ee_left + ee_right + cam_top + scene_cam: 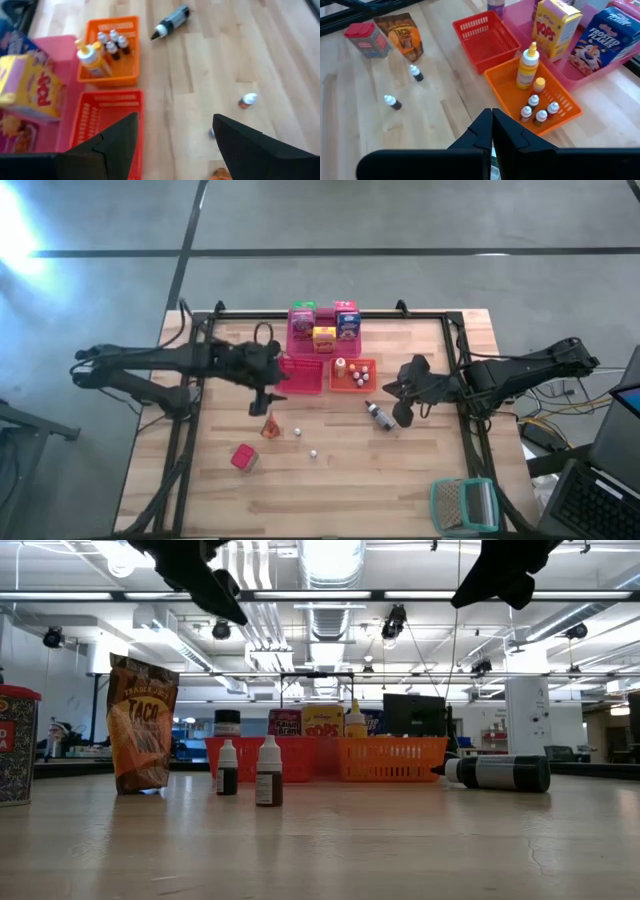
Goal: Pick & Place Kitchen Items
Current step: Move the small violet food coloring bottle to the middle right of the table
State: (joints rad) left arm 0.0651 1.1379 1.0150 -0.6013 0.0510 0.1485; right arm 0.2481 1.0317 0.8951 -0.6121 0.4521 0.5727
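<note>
The left gripper (268, 398) is held above the table (400, 480) with its fingers (107, 145) spread apart and nothing between them; it is positioned over the near edge of the red basket (303, 374), which is seen empty. Just in front of it on the wood, a brown taco pouch (269, 426) is stood upright, and two small dark bottles with white caps (297, 432) (313, 452) are stood a little farther toward the table's middle. A red canister (242, 457) is placed beyond the pouch, nearer the table's front edge.

The right gripper (403, 418) is held above the table with its fingers (492, 127) pressed together and empty. A dark bottle (378, 414) is laid on its side on the wood just beside it. The orange basket (366, 383) is set next to the red basket; a yellow squeeze bottle (528, 66) and several small white-capped bottles (539, 111) are held in it. Behind both baskets, the pink tray (300, 348) is loaded with cereal cartons: a yellow one (324, 338), a blue one (348, 323) and a green-topped one (302, 315). A teal-framed mesh piece (464, 505) is laid at the table's front right corner.
</note>
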